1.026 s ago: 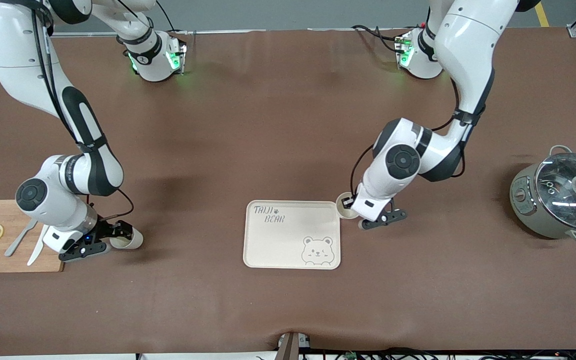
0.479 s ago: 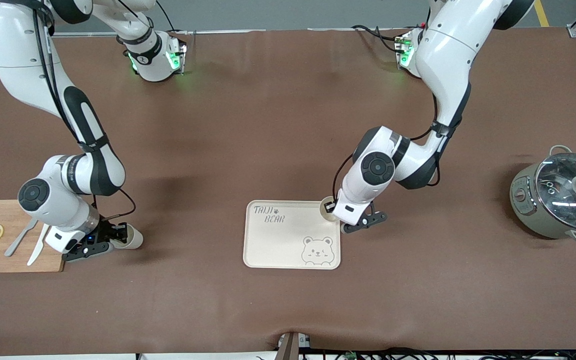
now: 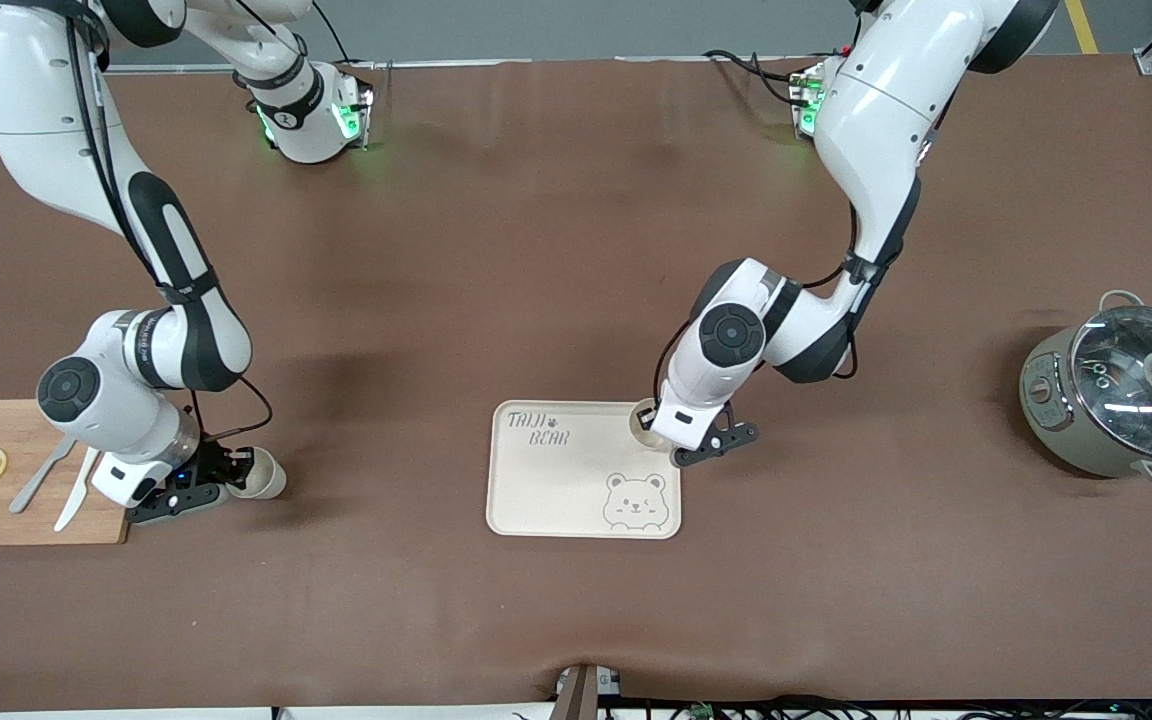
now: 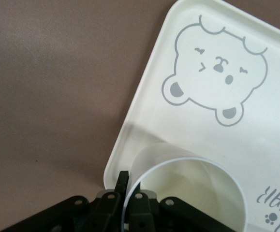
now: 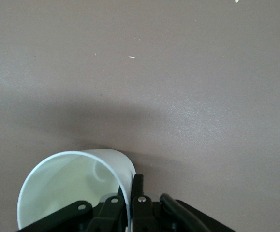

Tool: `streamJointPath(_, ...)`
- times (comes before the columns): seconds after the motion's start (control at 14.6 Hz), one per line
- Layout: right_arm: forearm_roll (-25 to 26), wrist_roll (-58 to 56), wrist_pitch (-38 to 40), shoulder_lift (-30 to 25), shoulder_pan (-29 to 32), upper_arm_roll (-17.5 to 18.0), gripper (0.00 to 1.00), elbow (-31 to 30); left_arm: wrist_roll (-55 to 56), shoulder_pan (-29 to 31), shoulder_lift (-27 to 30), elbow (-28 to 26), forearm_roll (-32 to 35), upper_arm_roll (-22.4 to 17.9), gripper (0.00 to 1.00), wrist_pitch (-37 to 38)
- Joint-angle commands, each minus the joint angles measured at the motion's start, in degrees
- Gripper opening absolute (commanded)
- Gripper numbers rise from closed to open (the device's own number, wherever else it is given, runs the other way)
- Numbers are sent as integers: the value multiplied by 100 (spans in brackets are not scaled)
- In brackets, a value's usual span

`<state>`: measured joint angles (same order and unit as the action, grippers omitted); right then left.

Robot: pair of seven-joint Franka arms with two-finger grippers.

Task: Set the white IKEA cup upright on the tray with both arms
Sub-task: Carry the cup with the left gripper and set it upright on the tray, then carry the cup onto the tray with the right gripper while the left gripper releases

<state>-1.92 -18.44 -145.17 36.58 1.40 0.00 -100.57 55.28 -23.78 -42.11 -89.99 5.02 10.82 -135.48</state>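
The cream tray [image 3: 556, 490] with "TAIJI BEAR" lettering and a bear face lies on the brown table; it also shows in the left wrist view [image 4: 270, 130]. My left gripper [image 3: 656, 424] is shut on the rim of a white cup [image 3: 641, 420], one finger inside and one outside [image 4: 125, 180]. It holds that cup [image 4: 193, 193] open side up over the tray's corner toward the left arm's end. My right gripper [image 3: 236, 476] is shut on the rim of a second white cup [image 3: 264, 478] low over the table beside the cutting board; its grip [image 5: 132, 186] and cup [image 5: 67, 188] show in the right wrist view.
A wooden cutting board [image 3: 31, 520] with two lemon slices and two knives lies at the right arm's end. A grey-green pot with a glass lid [image 3: 1121, 395] stands at the left arm's end.
My left gripper has carried its cup from beside the tray to over the tray's corner. The right gripper and its cup have hardly moved.
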Motion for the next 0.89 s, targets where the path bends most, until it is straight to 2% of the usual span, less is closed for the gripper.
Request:
streamJointPath(0.0, 25, -55, 7, -55, -17, -8, 0, 20, 219, -109, -61, 131, 157, -54, 0, -22)
streamJointPath(0.14, 16, -55, 251, -63, 0, -8, 0, 169, 290, -170, -52, 140, 209, -62, 0, -57)
streamJointPath(0.55, -141, 51, 1736, -72, -52, 27, 0, 1117, 747, -188, -193, 140, 737, -62, 0, -339)
streamJointPath(0.68, -431, 470, 2175, -63, -192, 18, 0, 1495, 747, -188, -202, 140, 737, -62, 0, -347)
streamJointPath(0.82, -476, 1050, 2571, -63, -342, 18, 0, 1829, 747, -188, -210, 140, 745, -62, 0, -347)
